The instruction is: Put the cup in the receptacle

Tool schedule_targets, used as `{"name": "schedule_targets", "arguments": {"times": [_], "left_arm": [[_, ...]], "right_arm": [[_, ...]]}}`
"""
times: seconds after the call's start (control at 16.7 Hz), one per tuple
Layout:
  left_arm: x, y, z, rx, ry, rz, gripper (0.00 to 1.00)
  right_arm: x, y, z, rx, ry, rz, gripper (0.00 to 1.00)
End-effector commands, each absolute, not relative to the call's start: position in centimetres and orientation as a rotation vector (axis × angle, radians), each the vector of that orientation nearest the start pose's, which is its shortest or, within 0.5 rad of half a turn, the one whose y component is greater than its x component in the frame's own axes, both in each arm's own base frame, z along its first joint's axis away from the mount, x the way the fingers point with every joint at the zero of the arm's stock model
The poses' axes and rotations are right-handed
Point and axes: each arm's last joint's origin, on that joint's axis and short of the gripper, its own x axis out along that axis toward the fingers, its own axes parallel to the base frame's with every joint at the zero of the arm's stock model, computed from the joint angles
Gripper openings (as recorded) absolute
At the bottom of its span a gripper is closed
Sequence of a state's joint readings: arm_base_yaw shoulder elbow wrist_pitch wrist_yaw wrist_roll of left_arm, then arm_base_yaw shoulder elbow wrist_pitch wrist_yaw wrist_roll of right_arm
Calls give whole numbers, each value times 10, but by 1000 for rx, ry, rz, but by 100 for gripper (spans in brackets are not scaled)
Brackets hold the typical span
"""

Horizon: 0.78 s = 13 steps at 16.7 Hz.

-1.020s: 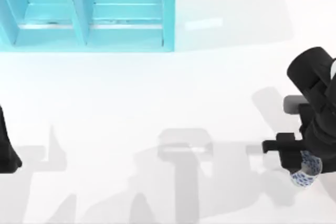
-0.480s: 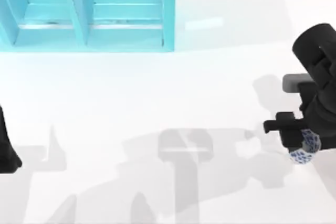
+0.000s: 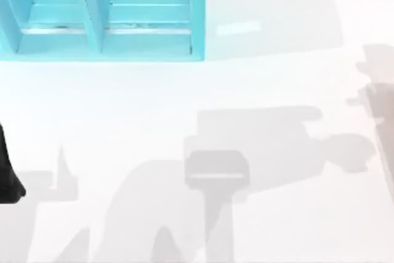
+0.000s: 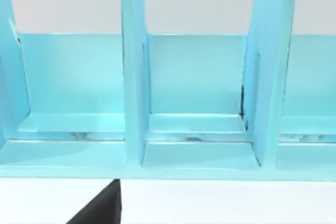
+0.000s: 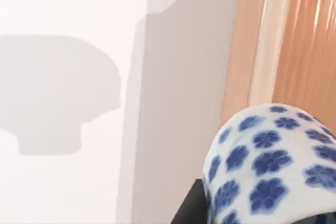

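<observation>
The cup [image 5: 268, 166], white with dark-blue flowers, sits close against the right wrist camera, a dark part of the right arm's claw just visible at its base. Whether that claw is clenched on the cup or merely beside it cannot be told from what is visible. Beyond the cup, the white bench [image 5: 63, 171] lies below, crossed by grey shadows, with an orange-brown floor past the bench's edge.

From above, the turquoise shelving [image 3: 104, 16] stands at the far left of the bench, its open compartments facing the near side. The left arm [image 3: 7, 173] rests parked at the left edge of the bench. Its wrist camera looks straight into the shelving's compartments [image 4: 197, 103], which are split by upright dividers; the state of the left claw cannot be told.
</observation>
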<state>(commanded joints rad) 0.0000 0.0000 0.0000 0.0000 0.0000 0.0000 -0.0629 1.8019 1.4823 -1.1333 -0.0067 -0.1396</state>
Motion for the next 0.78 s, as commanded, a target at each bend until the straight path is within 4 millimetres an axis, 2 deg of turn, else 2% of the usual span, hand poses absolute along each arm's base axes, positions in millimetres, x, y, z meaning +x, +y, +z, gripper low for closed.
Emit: {"name": "schedule_targets", "arguments": {"times": [0.18,0.24,0.36,0.48,0.78], "left_arm": [[106,-1,160,0,0,0,100],[106,-1,160,0,0,0,100],[106,-1,160,0,0,0,100],[106,-1,160,0,0,0,100],[106,-1,160,0,0,0,100]], "right_arm": [[342,-90,258,-34,1519,11,0],[336,-110,263,-20,1540,2,0],[325,-135,274,-1,1564,-6,0],[318,-147,282,7,1570,-8,0],[318,-146,281,4,1569,-7,0]]}}
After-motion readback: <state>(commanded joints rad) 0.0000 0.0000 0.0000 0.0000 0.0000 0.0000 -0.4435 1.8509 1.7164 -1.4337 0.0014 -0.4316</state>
